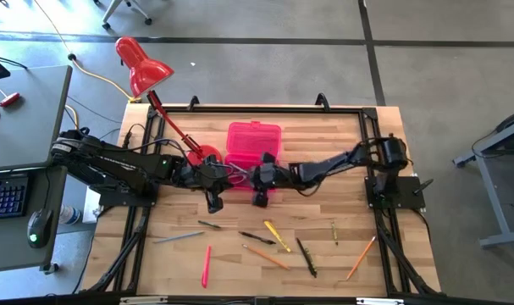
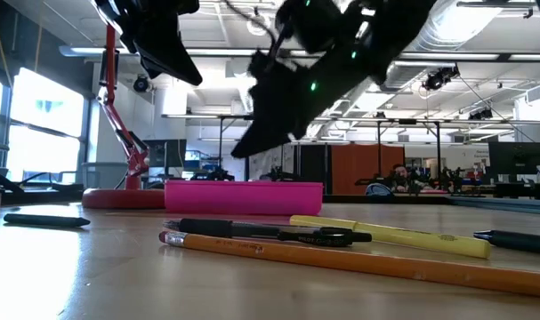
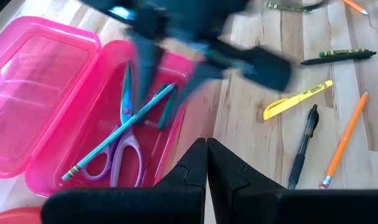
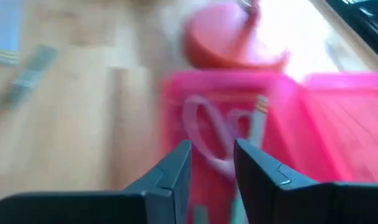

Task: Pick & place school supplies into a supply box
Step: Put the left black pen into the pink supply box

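Observation:
The hot-pink supply box (image 1: 254, 140) lies open mid-table, its lid folded toward the far edge. Purple-handled scissors (image 3: 123, 149) and a teal pencil (image 3: 114, 143) lie inside it. My left gripper (image 1: 214, 202) hovers shut just off the box's near-left corner, holding nothing (image 3: 207, 149). My right gripper (image 1: 262, 199) hovers open over the box's near end, empty (image 4: 212, 155). Other supplies lie flat on the table's near half: a yellow highlighter (image 1: 278, 235), a dark pen (image 1: 257, 237), orange pencils (image 1: 360, 257), a pink-red pen (image 1: 206, 265) and grey sticks (image 1: 179, 237).
A red desk lamp stands by the box, its round base (image 1: 207, 157) at the box's left and its head (image 1: 138, 63) beyond the far-left corner. A green pencil (image 1: 334, 230) and a dark marker (image 1: 307, 257) lie near-right. The black frame rail (image 1: 257, 108) rims the table.

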